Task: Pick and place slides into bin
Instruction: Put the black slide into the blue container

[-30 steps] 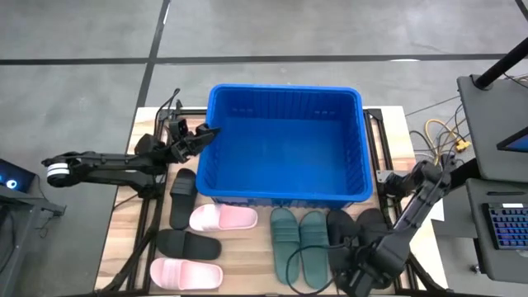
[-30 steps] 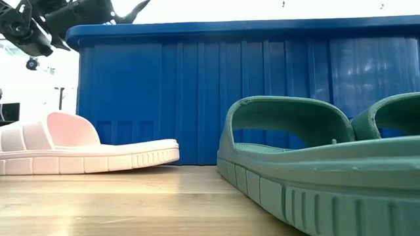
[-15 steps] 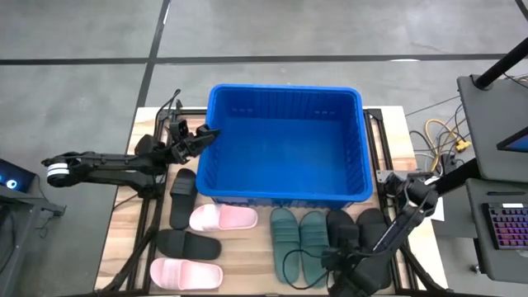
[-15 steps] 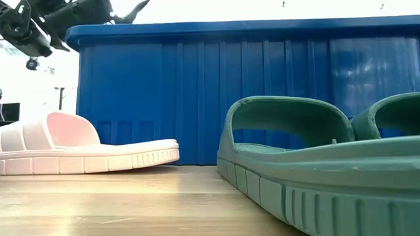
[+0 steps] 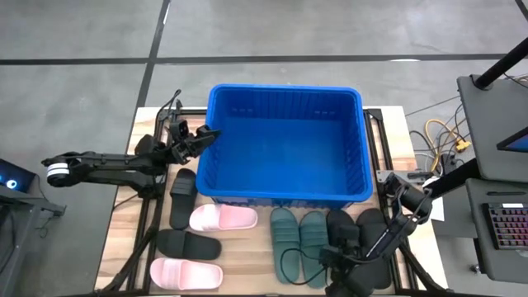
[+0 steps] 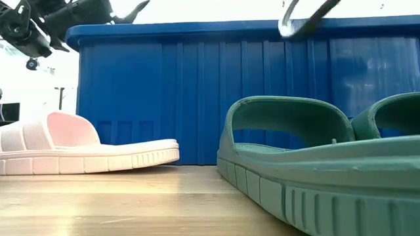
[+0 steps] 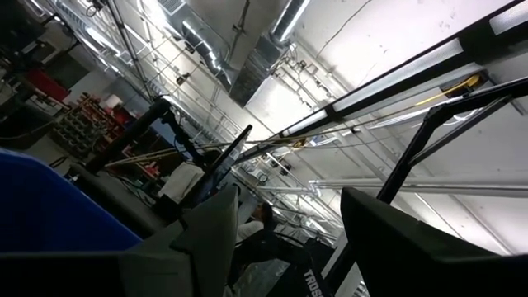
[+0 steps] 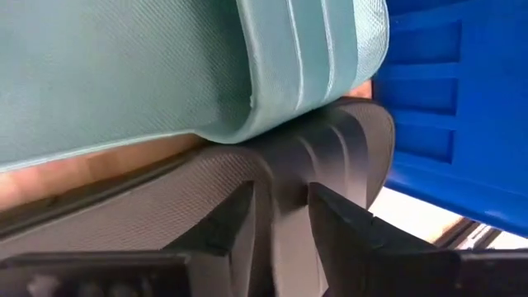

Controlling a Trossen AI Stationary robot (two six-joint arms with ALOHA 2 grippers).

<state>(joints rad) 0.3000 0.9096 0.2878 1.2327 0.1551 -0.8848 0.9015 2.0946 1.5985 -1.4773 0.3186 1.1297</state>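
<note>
The blue bin (image 5: 285,144) stands at the table's middle and holds no slide. Along the near side lie several slides: two pink (image 5: 223,219), two green (image 5: 299,239) and four black. My right gripper (image 5: 332,257) is low over the black slide (image 5: 341,233) that lies right of the green pair, and is closing on it (image 8: 280,239). My left gripper (image 5: 205,134) hangs open and empty by the middle of the bin's left side, above the rim, and its open fingers show in its wrist view (image 7: 289,239). My right gripper has the black slide's strap (image 8: 285,194) between its two fingers, which come at it low from the table's near side. The slide lies flat on the table, against the green slide (image 8: 165,74). The fingers hide the place of contact.
A dark metal frame (image 5: 375,144) runs along the bin's sides. Cables (image 5: 441,136) lie past the table's right edge. The green slide (image 6: 315,170) fills the low view's front, with a pink slide (image 6: 85,147) beside it. Bare wood (image 5: 247,260) shows between the pink and green slides.
My right gripper has come down onto the black slide beside the green pair. Its forearm has swung lower and a shiny part of it has come into the low view's top. No slide has moved.
</note>
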